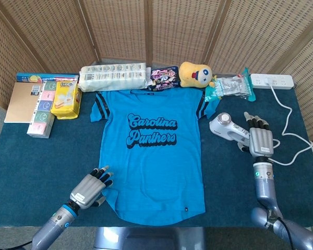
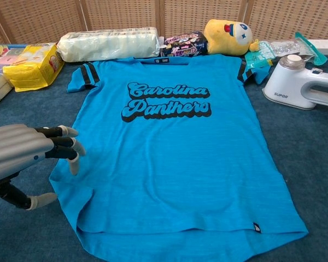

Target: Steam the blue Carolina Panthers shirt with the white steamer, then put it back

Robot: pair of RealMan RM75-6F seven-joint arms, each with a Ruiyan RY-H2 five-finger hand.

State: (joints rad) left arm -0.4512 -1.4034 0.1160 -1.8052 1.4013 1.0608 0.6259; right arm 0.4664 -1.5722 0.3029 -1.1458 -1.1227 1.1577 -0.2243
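Two robot hands are over a table (image 1: pixel 41 156) covered in dark blue cloth. At the far left lie a brown notebook (image 1: pixel 22 101), small tissue packs (image 1: pixel 41 112) and a yellow packet (image 1: pixel 66 99). The left hand (image 1: pixel 89 187) hovers at the near left, by the lower left hem of the shirt; its fingers (image 2: pixel 63 143) are apart and slightly curled, reaching just over the shirt's edge, and it holds nothing. The hem beside it is a little rumpled.

The blue Carolina Panthers shirt (image 1: pixel 151 156) lies spread flat in the middle of the table, print facing up, collar toward the far side. Behind it along the far edge, from left to right, are a long white wrapped pack (image 1: pixel 112 76), a dark snack bag (image 1: pixel 163 78), a yellow plush toy (image 1: pixel 194 74) and a clear teal-edged pouch (image 1: pixel 229 86).

Right of the shirt, the white steamer (image 1: pixel 228 127) lies on the cloth, just beside the right sleeve. The right hand (image 1: pixel 261 139) is at the steamer's handle end, fingers extended and apart; whether they touch the handle cannot be told, and nothing is gripped. A white power strip (image 1: pixel 272 80) sits at the far right, its white cable (image 1: pixel 289 117) curving toward the near side past the right hand.
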